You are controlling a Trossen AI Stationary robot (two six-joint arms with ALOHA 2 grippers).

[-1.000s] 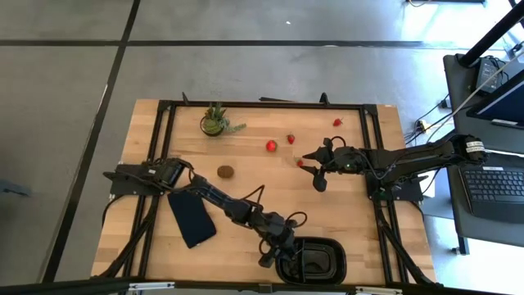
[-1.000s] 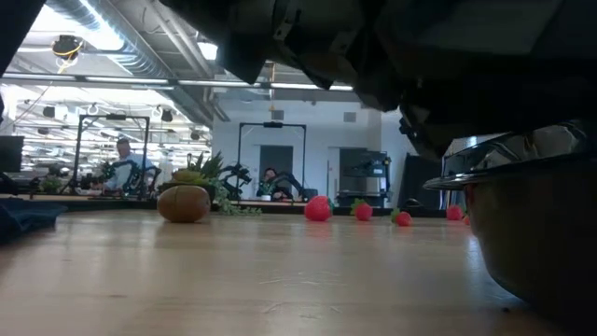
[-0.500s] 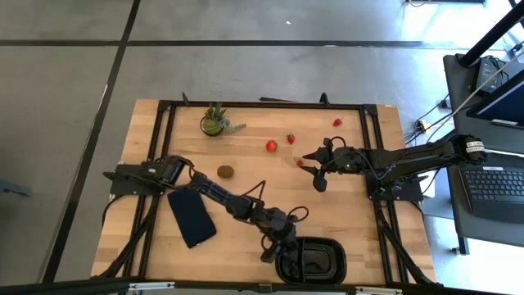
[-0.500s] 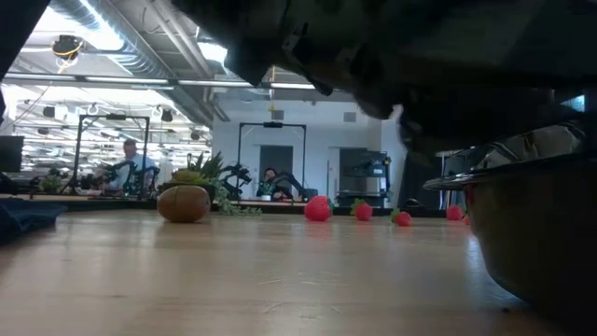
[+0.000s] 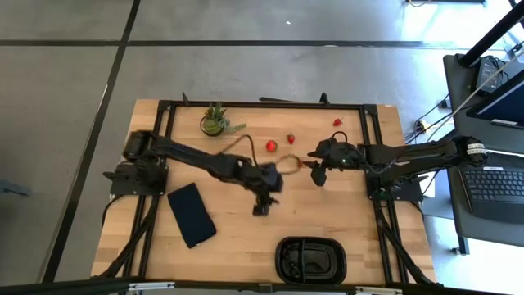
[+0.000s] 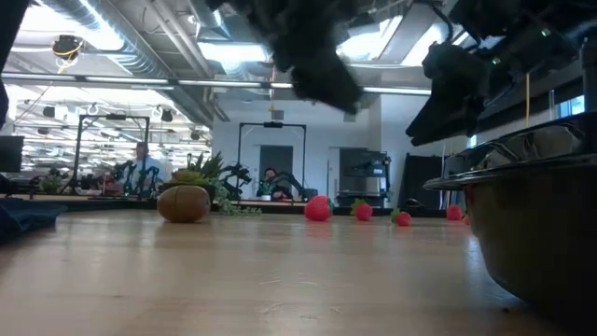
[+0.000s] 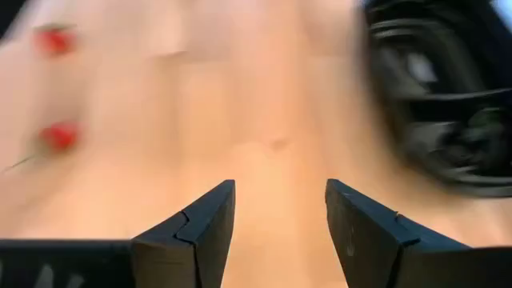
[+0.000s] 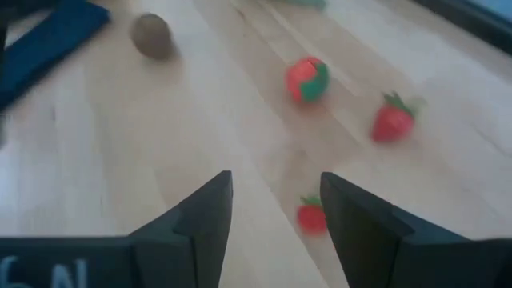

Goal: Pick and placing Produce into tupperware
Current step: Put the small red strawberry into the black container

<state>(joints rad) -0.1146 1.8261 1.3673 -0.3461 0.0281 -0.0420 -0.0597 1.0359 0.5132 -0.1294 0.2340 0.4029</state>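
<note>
The left gripper (image 5: 260,206) is hanging over the middle of the table (image 5: 352,221), well away from the tray (image 5: 311,260). Its fingers (image 7: 192,232) are standing open with nothing between them; only bare wood is showing in the gap. The tray is sitting at the near edge of the table, and it is too dark inside to tell what is lying in it.

The right gripper (image 5: 318,176) is reaching in from the right side. Its fingers (image 8: 200,216) are also standing open and are holding nothing. One small strawberry (image 8: 311,216) is lying on the wood just ahead of the gap between them. In the high view this same berry (image 5: 300,163) is showing just beside the right gripper.

Three more red pieces are lying farther back on the table. A bigger red fruit (image 5: 271,146) is sitting near the middle, with a green patch showing in the right wrist view (image 8: 307,79). A second strawberry (image 5: 290,139) is lying just beside it. A third strawberry (image 5: 336,122) is lying well apart, near the far right corner.

The kiwi (image 6: 184,203) is showing in the low view, sitting on the wood to the left of the red pieces. In the high view the left arm is covering it.

A plant (image 5: 214,121) is standing at the far side. A dark blue slab (image 5: 191,215) is lying flat on the left.
</note>
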